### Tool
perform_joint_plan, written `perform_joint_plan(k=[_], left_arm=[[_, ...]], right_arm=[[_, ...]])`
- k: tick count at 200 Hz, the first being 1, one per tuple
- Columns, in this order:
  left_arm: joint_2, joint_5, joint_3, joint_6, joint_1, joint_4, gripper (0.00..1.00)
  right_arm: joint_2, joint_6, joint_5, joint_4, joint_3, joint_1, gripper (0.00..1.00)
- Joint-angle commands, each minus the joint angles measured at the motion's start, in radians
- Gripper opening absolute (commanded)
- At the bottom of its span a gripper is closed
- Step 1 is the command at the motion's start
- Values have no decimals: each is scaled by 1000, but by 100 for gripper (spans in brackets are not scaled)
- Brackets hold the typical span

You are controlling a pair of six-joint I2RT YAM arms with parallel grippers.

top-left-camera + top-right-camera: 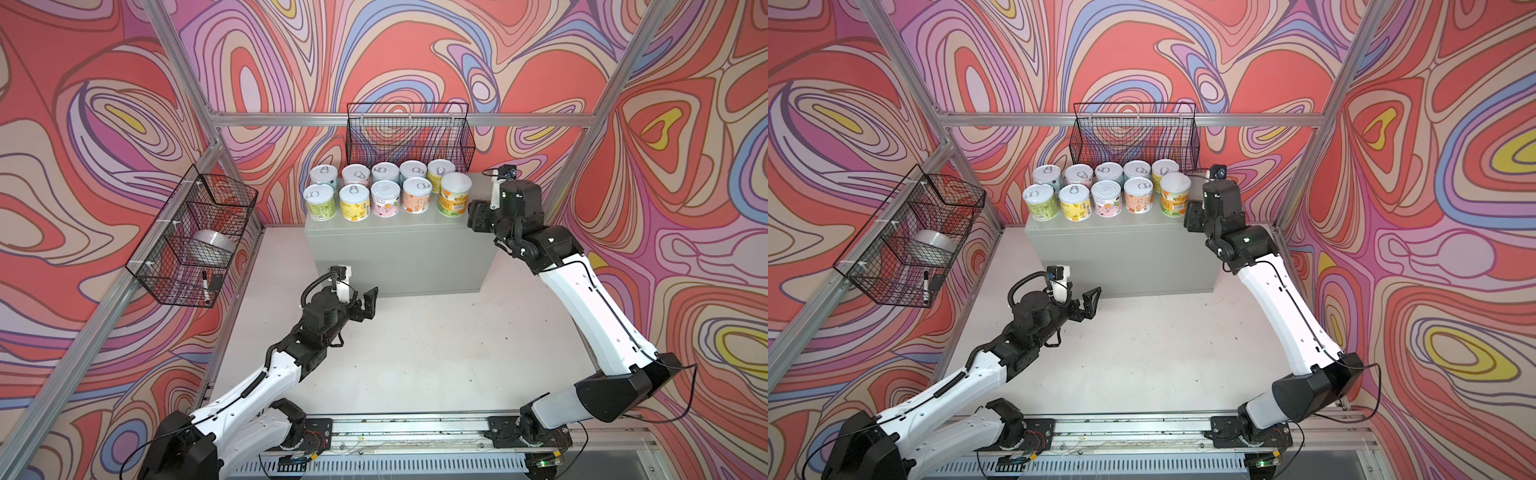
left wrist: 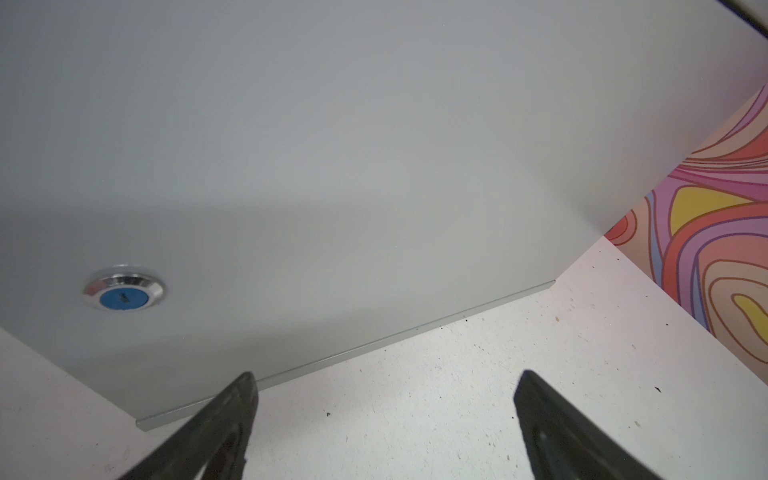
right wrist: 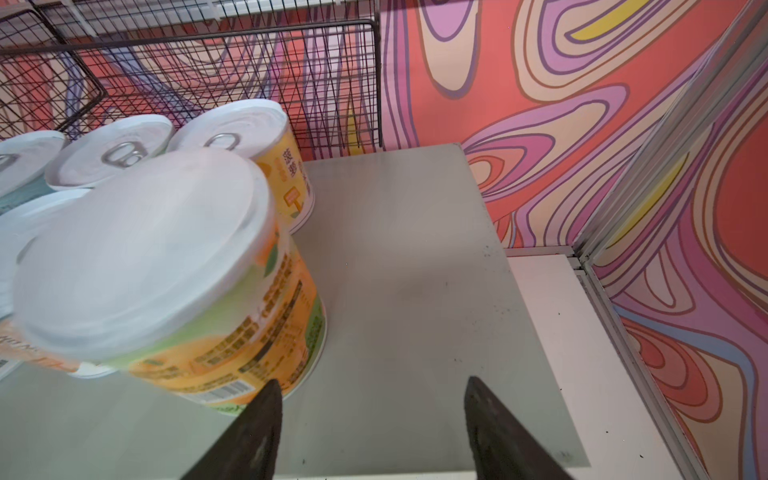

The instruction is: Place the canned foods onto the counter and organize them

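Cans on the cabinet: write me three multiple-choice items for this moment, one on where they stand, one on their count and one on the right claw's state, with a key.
1. Where do the short, pastel-labelled cylindrical cans stand?
A. On the flat top of the pale grey rectangular metal cabinet
B. On a wooden shelf
C. Inside a cardboard box

2. How many cans are there?
A. Eight
B. Ten
C. Twelve

3. What state is the black right claw in?
A. Shut on a can
B. Open, holding nothing
C. Shut and empty

Key:
1 A: both top views show the cans in two rows on the cabinet's top.
2 B: each row has five cans.
3 B: in the right wrist view its jaws stand apart with only bare cabinet top between them.
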Motion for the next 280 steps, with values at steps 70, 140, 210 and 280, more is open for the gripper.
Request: perform_joint_plan(k=[70,140,210,280], left_arm=[[-28,-32,-9,13,-2,-50,98],[-40,-48,5,4,-3,-68,98],[-158,-303,344,-44,-3,-506,96],[-75,-541,589,175,78,-482,98]], right_arm=[[85,6,-70,64,65,-9,70],[35,7,-21,94,26,-9,70],[-152,41,-46,110,-107,-10,69],[-256,61,-89,97,-207,-9,69]])
